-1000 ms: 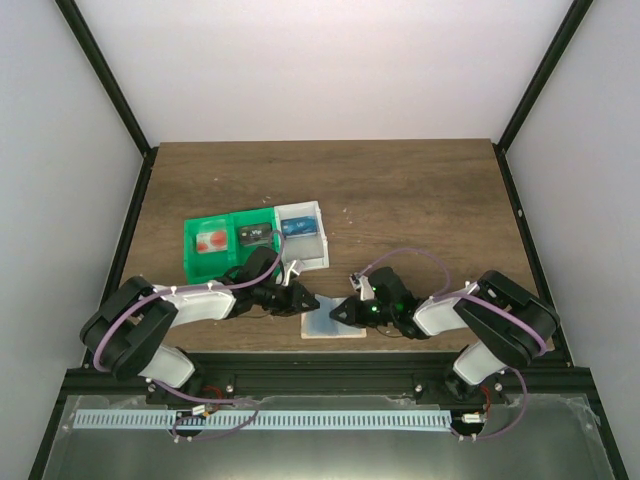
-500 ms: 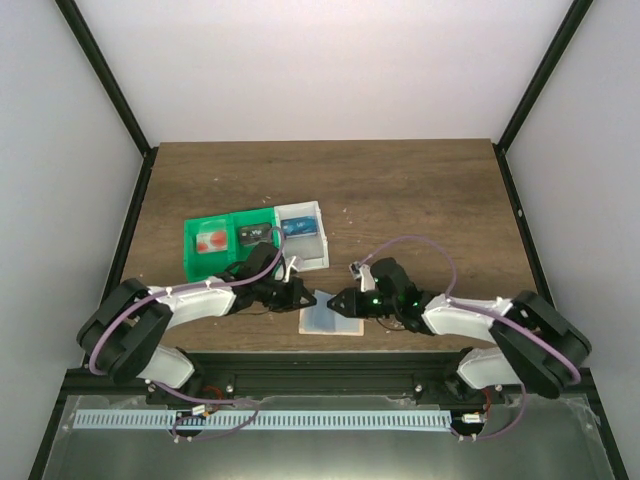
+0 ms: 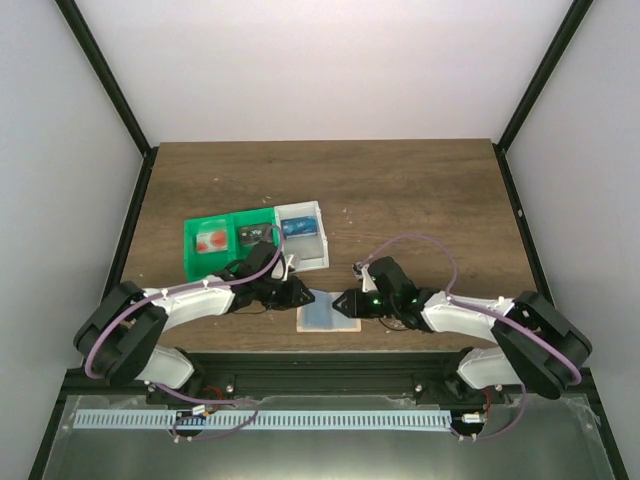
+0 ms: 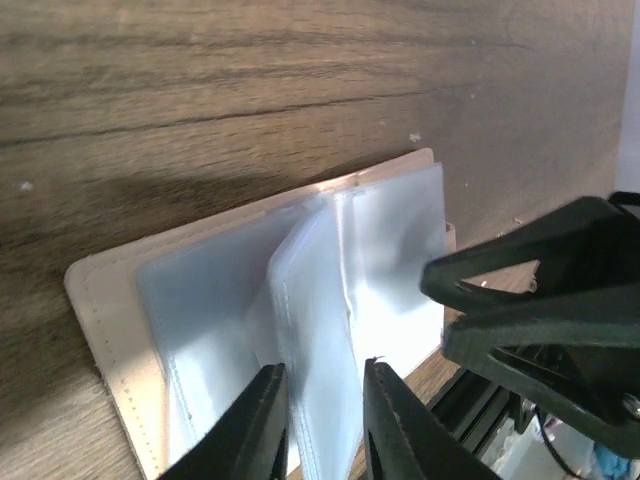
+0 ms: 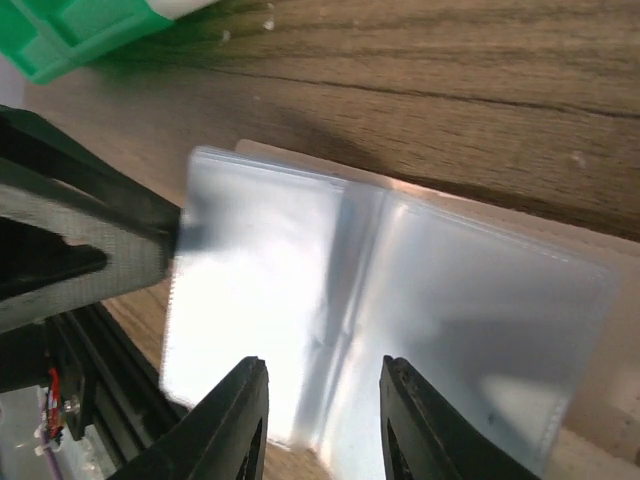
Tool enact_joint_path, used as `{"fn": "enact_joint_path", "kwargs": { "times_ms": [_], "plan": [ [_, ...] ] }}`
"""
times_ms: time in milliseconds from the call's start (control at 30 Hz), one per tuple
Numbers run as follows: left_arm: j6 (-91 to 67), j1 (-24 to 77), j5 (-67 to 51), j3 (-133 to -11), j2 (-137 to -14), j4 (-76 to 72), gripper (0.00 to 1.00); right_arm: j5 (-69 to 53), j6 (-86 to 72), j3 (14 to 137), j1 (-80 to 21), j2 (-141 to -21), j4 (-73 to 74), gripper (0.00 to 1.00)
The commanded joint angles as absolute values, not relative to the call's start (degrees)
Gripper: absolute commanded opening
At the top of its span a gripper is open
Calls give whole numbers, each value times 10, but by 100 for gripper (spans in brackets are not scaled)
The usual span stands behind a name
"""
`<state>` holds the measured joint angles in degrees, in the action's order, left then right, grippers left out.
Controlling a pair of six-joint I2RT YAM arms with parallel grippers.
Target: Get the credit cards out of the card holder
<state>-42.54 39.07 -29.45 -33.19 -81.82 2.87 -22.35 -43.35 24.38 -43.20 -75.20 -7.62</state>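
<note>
The card holder lies open near the table's front edge, a tan cover with clear blue-grey sleeves. My left gripper is at its left side, narrowly open, with a raised sleeve leaf standing between the fingers. My right gripper hangs open over the sleeves from the right, holding nothing. A pale credit card with red circles lies in the green tray. A blue credit card lies in the white box. I see no card in the sleeves.
The green compartment tray and the white box stand just behind the left gripper; a dark card lies in the tray. The table's front rail runs right below the holder. Black frame posts flank the table.
The right arm has risen slightly over the holder and its jaws have widened. The holder has slid slightly left and away. The left jaws have closed and parted a little again.
</note>
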Motion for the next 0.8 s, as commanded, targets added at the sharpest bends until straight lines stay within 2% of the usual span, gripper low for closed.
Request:
{"fn": "enact_joint_path", "kwargs": {
  "times_ms": [0, 333, 767],
  "plan": [
    [-423, 393, -305, -353, -807, 26, 26, -210, -422, 239, -428, -776, -74, 32],
    [-455, 392, -352, -335, -816, -26, 30, -225, -439, 217, -429, -792, -121, 29],
    [-500, 401, -415, -307, -832, -136, 31, -232, -448, 203, -429, -791, -145, 24]
  ]
}}
